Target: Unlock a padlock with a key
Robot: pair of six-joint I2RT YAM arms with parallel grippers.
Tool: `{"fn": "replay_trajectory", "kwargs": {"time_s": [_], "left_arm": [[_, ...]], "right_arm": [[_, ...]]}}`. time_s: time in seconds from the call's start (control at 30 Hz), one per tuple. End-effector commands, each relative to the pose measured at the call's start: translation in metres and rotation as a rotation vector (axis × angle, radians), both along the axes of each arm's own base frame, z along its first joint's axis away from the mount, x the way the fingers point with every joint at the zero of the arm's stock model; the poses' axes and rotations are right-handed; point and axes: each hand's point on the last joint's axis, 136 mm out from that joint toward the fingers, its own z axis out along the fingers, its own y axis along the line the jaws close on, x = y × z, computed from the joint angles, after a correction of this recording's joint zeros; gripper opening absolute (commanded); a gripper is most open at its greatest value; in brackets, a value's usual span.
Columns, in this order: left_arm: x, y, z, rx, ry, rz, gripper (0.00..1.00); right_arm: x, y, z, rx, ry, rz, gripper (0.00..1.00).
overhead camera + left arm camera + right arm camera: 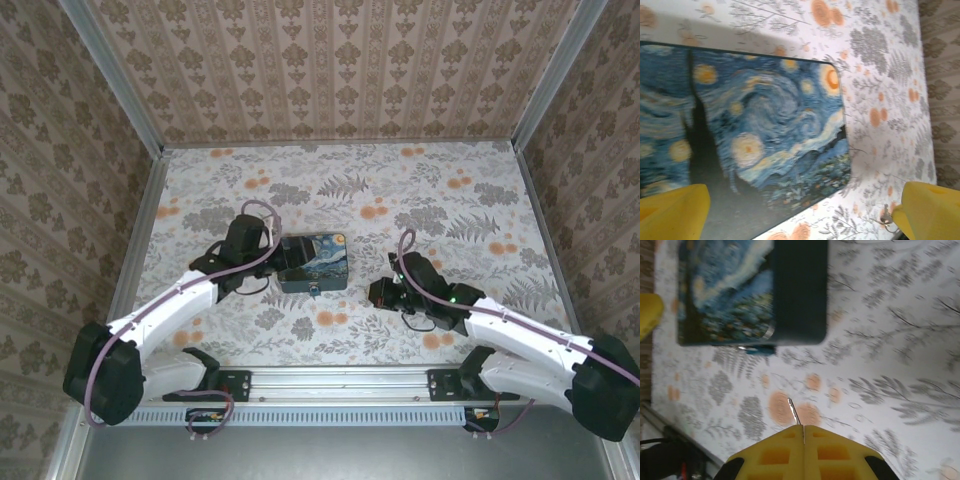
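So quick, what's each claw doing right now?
Left claw: open, empty, hanging over the Starry Night box.
Right claw: closed on the key, which sticks out from its tips.

The left gripper (805,217) gapes wide. One yellow fingertip (672,210) hangs over the Starry Night box (765,115), the other over the floral table (880,75), with a small metal object (885,215) just beside it.
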Motion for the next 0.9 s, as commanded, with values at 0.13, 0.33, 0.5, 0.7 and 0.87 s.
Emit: {"fn": "replay_trajectory", "kwargs": {"time_s": [0.13,0.33,0.5,0.7,0.87], "left_arm": [[0.0,-0.029,0.03,-0.135,-0.013,-0.078,0.97],[-0.003,-0.043,0.033,-0.149,0.038,-0.09,0.93],[-0.003,-0.051,0.027,-0.131,0.043,-0.095,0.92],[-0.001,-0.063,0.018,-0.129,0.08,-0.099,0.91],[0.001,-0.066,0.017,-0.124,0.09,-0.086,0.89]], "right_arm": [[0.026,0.038,0.046,0.182,-0.062,0.024,0.0],[0.036,0.053,0.056,0.224,-0.07,0.041,0.0],[0.038,0.055,0.056,0.225,-0.068,0.041,0.0],[0.04,0.057,0.056,0.229,-0.07,0.044,0.0],[0.04,0.058,0.056,0.232,-0.075,0.05,0.0]]}}
